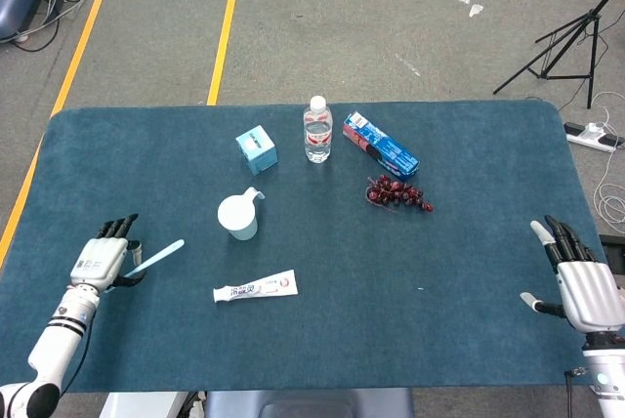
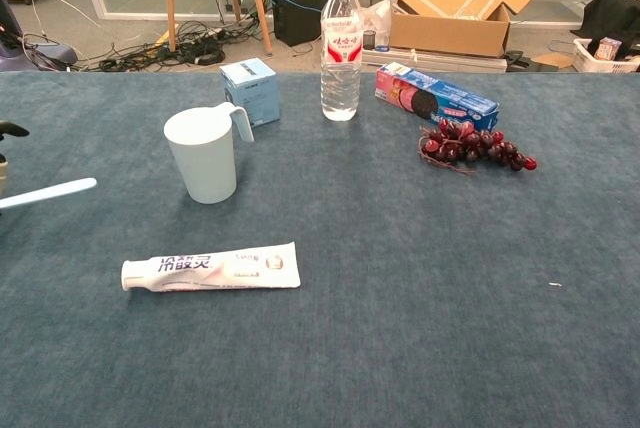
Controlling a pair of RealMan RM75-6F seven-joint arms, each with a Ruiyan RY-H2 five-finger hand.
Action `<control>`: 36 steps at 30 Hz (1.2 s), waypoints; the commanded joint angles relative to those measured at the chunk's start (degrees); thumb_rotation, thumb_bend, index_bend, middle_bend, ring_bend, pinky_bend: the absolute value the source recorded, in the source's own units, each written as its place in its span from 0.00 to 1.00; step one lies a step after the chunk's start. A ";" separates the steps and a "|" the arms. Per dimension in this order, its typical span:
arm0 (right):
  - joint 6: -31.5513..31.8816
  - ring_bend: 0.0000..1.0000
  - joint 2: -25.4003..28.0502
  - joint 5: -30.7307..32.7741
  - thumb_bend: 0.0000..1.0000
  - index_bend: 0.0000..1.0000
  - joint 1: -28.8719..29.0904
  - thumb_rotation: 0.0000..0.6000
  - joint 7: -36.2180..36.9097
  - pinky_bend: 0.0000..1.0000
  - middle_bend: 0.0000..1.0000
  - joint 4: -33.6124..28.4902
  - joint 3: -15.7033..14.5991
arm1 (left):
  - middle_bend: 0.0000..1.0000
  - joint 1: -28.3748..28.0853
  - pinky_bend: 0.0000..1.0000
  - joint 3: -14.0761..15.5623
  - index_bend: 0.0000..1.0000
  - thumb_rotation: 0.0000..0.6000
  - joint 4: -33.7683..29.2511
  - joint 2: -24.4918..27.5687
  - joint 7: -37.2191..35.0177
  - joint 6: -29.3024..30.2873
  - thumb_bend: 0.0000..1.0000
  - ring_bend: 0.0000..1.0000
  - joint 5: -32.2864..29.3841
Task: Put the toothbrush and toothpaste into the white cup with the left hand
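Matt cloth below, plastic and card on top

The surface (image 2: 400,328) wears matt, felt-like blue cloth. The cup (image 2: 203,156) and toothbrush (image 2: 48,193) look like smooth plastic, the toothpaste (image 2: 210,267) tube slightly glossy. The bottle (image 2: 341,43) is clear, shiny plastic; the boxes (image 2: 436,96) are printed card. The grapes (image 2: 475,146) gleam. Both hands (image 1: 98,262) have pale, hard shells.

Between the left hand (image 1: 100,260) and the white cup (image 1: 237,217) there's just bare table (image 1: 146,164). The toothpaste (image 1: 255,288) lies near the cup, toward the front. Small blue box (image 1: 257,149) and water bottle (image 1: 317,130) stand behind it.
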 commanded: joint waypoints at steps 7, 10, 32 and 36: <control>0.15 0.00 0.51 0.32 0.00 0.01 -0.09 1.00 0.89 0.26 0.00 0.00 0.29 | 0.00 -3.55 0.00 -3.33 0.61 1.00 -7.89 8.64 7.00 1.09 0.32 0.00 -2.97; 0.16 0.00 0.87 0.52 0.00 0.01 -0.09 1.00 1.57 0.26 0.00 0.00 0.49 | 0.00 -5.06 0.00 -4.36 0.61 1.00 -9.59 10.85 8.37 0.33 0.32 0.00 -4.52; 0.36 0.00 2.40 1.41 0.00 0.01 -0.58 1.00 4.45 0.26 0.00 0.04 0.99 | 0.00 -20.62 0.00 -3.96 0.61 1.00 -15.09 16.89 21.91 -10.84 0.32 0.00 -17.37; 0.29 0.00 2.41 1.43 0.00 0.01 -0.60 1.00 4.55 0.26 0.00 0.05 0.96 | 0.00 -23.87 0.00 -3.19 0.61 1.00 -15.17 16.59 24.74 -10.49 0.32 0.00 -21.09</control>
